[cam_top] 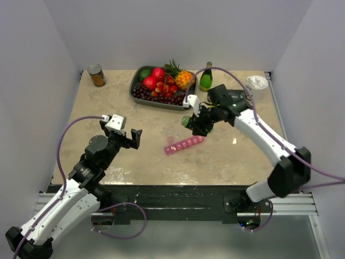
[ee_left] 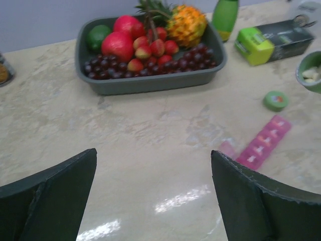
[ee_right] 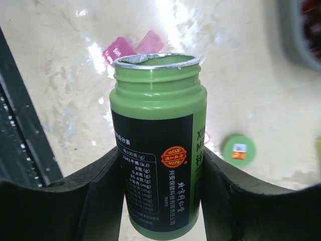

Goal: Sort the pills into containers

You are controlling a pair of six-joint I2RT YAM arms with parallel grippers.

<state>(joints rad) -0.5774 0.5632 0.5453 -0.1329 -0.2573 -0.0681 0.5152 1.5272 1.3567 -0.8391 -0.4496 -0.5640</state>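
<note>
The pink pill organizer (cam_top: 184,144) lies on the table's middle; it also shows in the left wrist view (ee_left: 263,143) and past the bottle's mouth in the right wrist view (ee_right: 131,47), with one end lid raised. My right gripper (cam_top: 197,124) (ee_right: 160,150) is shut on an uncapped green pill bottle (ee_right: 158,150), held above the table just beyond the organizer. White pills show inside the bottle's mouth (ee_left: 311,73). Its green cap (ee_right: 238,149) (ee_left: 275,100) lies on the table beside it. My left gripper (cam_top: 129,138) (ee_left: 153,153) is open and empty, left of the organizer.
A grey tray of fruit (cam_top: 141,94) stands at the back centre, with a green glass bottle (cam_top: 205,79) to its right and a tin can (cam_top: 97,75) at the back left. A green and black box (ee_left: 273,42) lies near the right arm. A white object (cam_top: 257,82) sits back right.
</note>
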